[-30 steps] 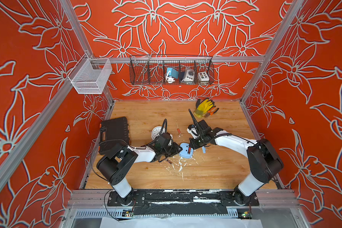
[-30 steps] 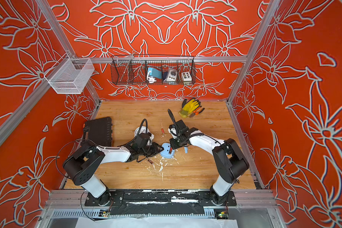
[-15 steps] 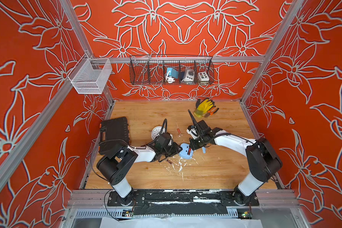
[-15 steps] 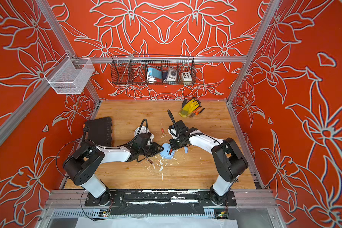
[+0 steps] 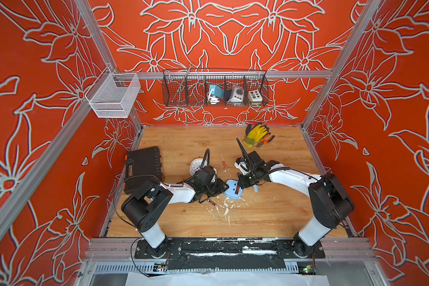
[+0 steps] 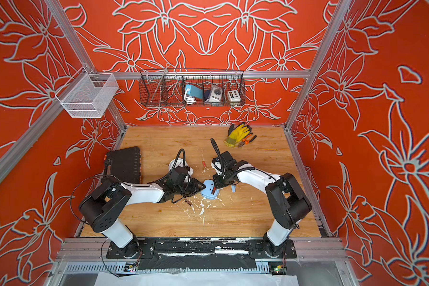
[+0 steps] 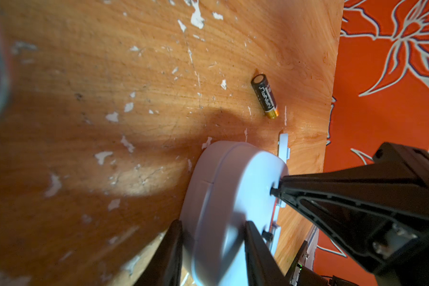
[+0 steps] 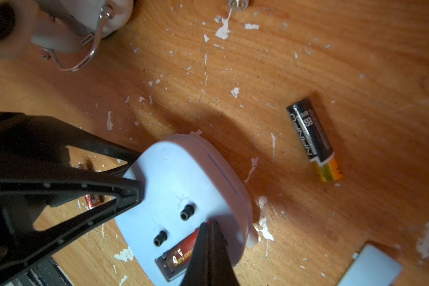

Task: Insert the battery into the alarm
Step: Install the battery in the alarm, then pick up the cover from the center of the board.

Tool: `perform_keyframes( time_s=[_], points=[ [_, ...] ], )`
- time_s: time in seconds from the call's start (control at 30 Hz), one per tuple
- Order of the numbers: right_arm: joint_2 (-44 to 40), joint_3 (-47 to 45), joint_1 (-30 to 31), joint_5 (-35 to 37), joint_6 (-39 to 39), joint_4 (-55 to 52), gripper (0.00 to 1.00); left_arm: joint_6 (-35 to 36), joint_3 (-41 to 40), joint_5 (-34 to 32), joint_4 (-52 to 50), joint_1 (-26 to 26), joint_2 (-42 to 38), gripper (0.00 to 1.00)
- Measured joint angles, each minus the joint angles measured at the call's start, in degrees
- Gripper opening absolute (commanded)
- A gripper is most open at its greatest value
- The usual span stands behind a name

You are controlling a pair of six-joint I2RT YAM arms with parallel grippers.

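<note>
Missing from left wrist, battery (image 8: 180, 255) in alarm (image 8: 183, 178)

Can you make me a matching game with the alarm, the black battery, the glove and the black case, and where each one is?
Things:
1 alarm
2 black battery
3 glove
4 case

Places:
A beside the pliers
B gripped by the left end effector
C at the table's left edge
D lying loose close to the alarm

Pairs: 1-B, 2-D, 3-A, 4-C
</note>
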Motion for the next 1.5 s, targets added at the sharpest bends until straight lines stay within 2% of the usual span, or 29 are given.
perform_keyframes(
  time_s=[0.2,0.33,0.57,0.67,1.13,1.5],
  points=[
    [-4.22,-0.07,-0.39,-0.57,2.82,0.02,0.4,0.11,0.07,0.0,-0.13,0.0,0.0,0.35],
    [-9.49,-2.14,-3.63,0.07,5.31,3.61,0.43,0.76,0.39,0.0,-0.68,0.0,0.0,0.35],
    [-11.1,-11.39,-14.69,3.23,10.14,6.88,0.41,1.53,0.83,0.0,-1.53,0.0,0.0,0.35],
    [-11.1,-14.51,-16.72,4.11,11.39,7.34,0.41,1.64,0.83,0.0,-1.51,0.0,0.0,0.35],
    [-5.92,-15.85,-17.59,2.64,11.98,12.48,0.21,1.99,0.81,0.02,-1.51,0.0,0.0,0.36],
    [-7.1,-18.25,-17.75,-0.44,11.8,14.43,0.21,1.97,0.81,0.02,-1.51,0.0,0.0,0.36]
  ],
)
